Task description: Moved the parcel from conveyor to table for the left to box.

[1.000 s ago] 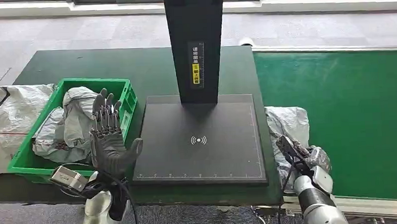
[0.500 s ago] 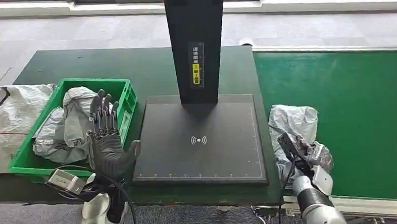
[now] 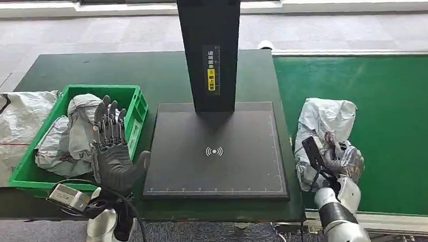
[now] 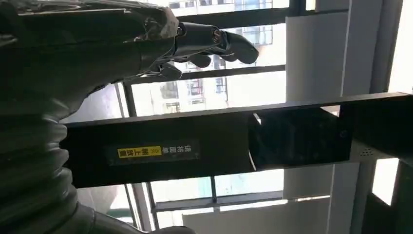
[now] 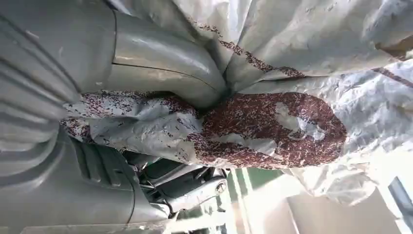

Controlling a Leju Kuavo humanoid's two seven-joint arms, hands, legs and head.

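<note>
Gripping a parcel at the conveyor's near edge

Right hand [image 3: 329, 160] clutches the crumpled silver parcel [image 3: 324, 127], which is over the green conveyor [image 3: 392, 124], right of the black scanner pad [image 3: 216, 151]. Left hand [image 3: 112, 150] waits with fingers spread, holding nothing, beside the green box [image 3: 26, 181]. Transfer looks underway; next, carry the parcel left onto the table [image 3: 144, 75].

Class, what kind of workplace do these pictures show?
Probably a parcel-sorting station: a green conveyor belt, a scanner stand, and a green crate of bagged parcels.
</note>
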